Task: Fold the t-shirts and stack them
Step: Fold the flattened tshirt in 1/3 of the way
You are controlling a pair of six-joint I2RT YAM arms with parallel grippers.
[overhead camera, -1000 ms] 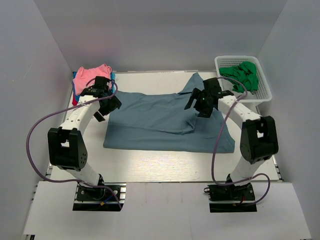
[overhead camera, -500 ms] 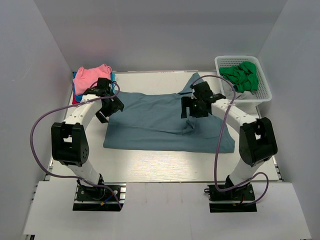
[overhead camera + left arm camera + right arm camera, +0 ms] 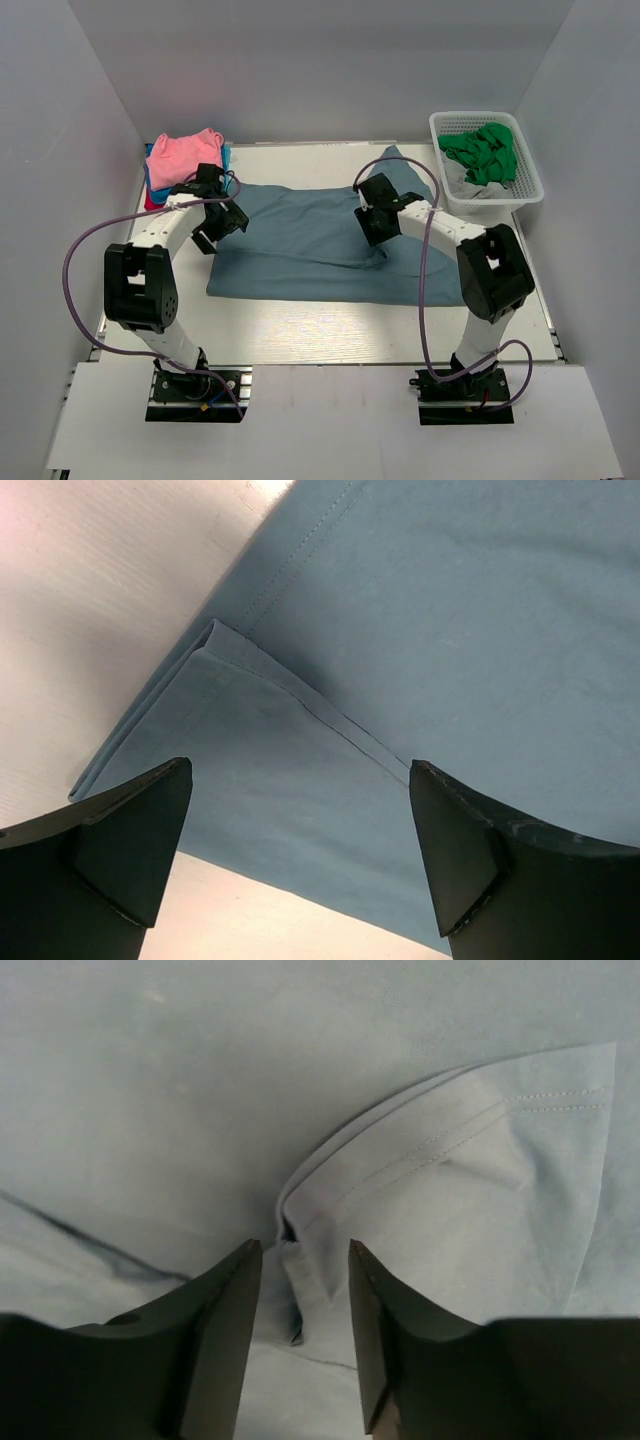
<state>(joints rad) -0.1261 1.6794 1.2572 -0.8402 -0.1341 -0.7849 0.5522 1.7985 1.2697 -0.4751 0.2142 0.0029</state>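
Slate-blue t-shirt (image 3: 300,255) lies spread across the table (image 3: 300,335), with the pink shirt (image 3: 183,152) at the far-left corner. Left gripper (image 3: 300,770) hangs wide open over the shirt's doubled left corner; right gripper (image 3: 305,1260) stands narrow astride a raised fold (image 3: 300,1195) (pinched or not, I cannot tell). Catching only one layer would likely drag the shirt askew instead of folding it.

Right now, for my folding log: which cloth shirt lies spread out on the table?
The large slate-blue cloth t-shirt, spread mid-table. The pink cloth shirt sits folded far left; green cloth is bunched in a white mesh basket.
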